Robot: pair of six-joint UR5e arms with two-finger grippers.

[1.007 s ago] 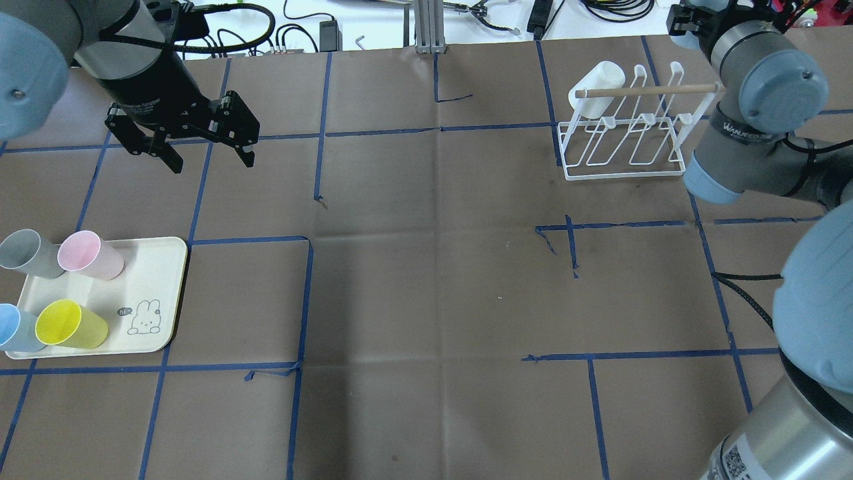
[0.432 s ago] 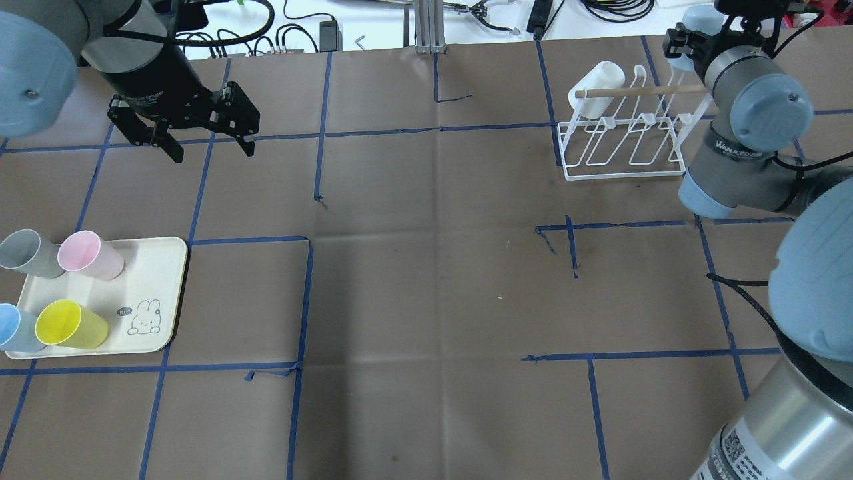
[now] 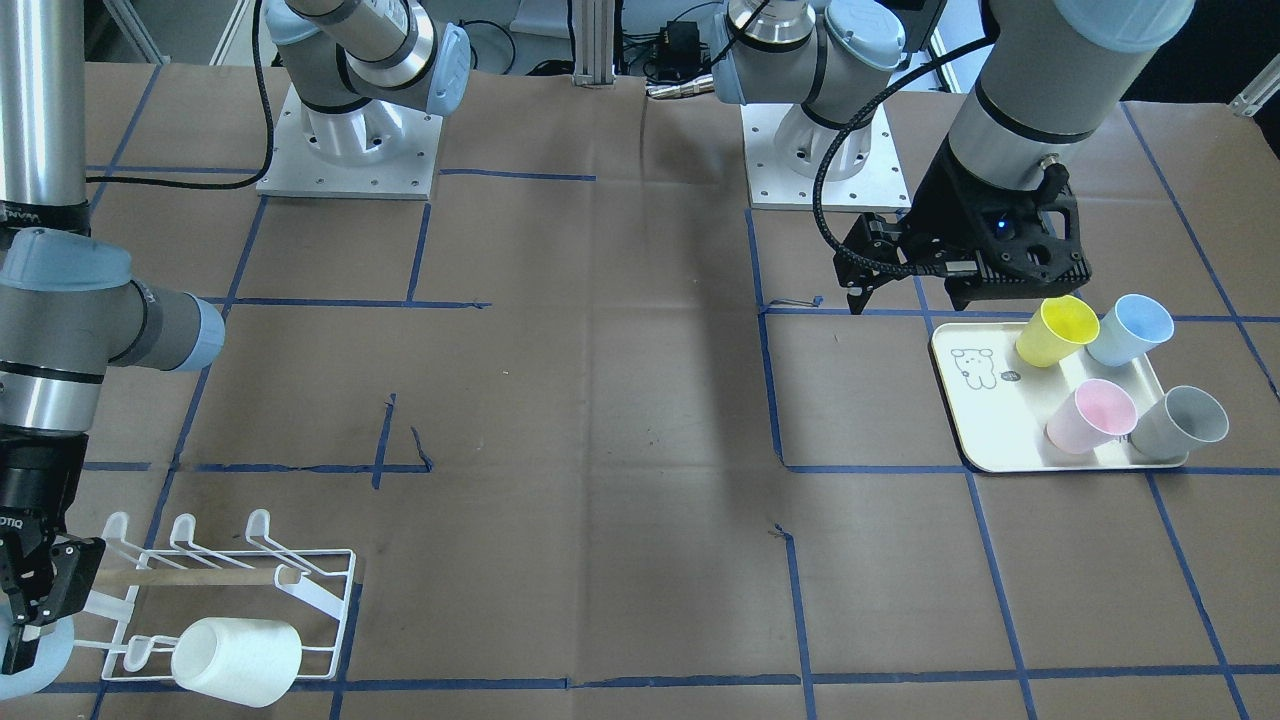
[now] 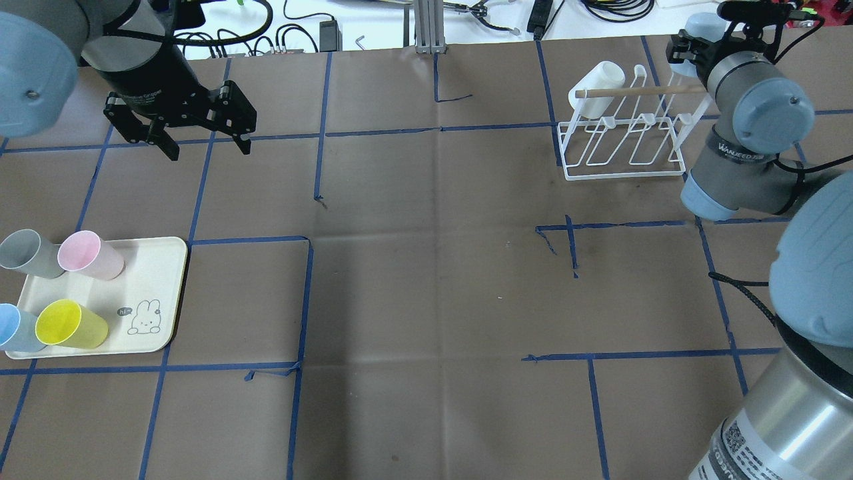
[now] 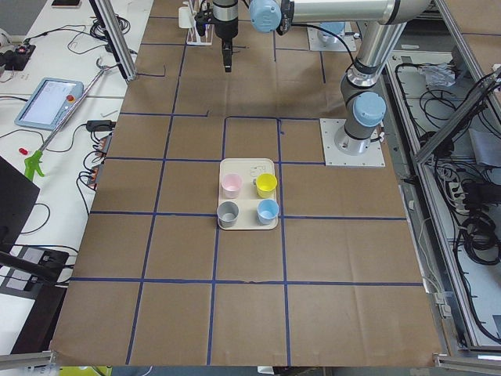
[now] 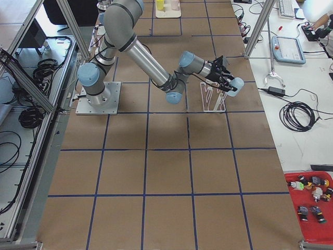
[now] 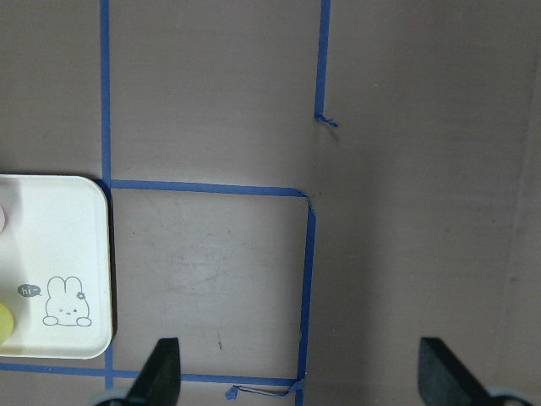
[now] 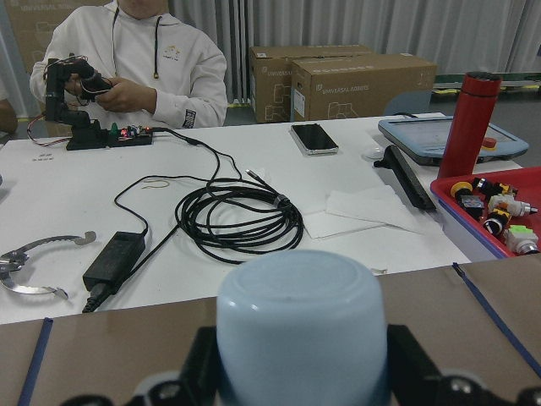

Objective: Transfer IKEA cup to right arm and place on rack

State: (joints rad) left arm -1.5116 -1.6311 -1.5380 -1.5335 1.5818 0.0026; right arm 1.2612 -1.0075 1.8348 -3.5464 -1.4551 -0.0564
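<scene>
overhead exterior view puts the right gripper (image 4: pixel 690 43) at the upper right of the frame, just past the right end of the rack (image 4: pixel 626 177), with a pale blue ikea cup (image 4: pixel 700 28) in its grasp. right wrist-mounted view confirms the hold: the jaws are clamped on the cup's sides, with its closed end toward the top of that frame and its mouth out of sight below. the left gripper (image 4: pixel 206 137) hangs at the upper left, jaws spread wide and empty, well apart from the tray (image 4: pixel 160 267) at the left edge, where four other cups (image 4: pixel 90 253) stand.

so the handover looks done, and the step in hand is the placing. one white cup (image 4: pixel 598 85) already sits on the prong at the rack's left end in the overhead frame, and the other prongs look free. the held cup is beside the rack, not over it, and i cannot tell how high it hangs against the prong tips.

the next move, as i judge it, calls for lining the cup's mouth up with a free prong — likely one at the rack's right end — then sliding it down the slanted wire, clear of the wooden dowel bar (image 4: pixel 640 90), and only then parting the jaws. a crooked approach could snag the rim on a loop tip or nudge the rack.
</scene>
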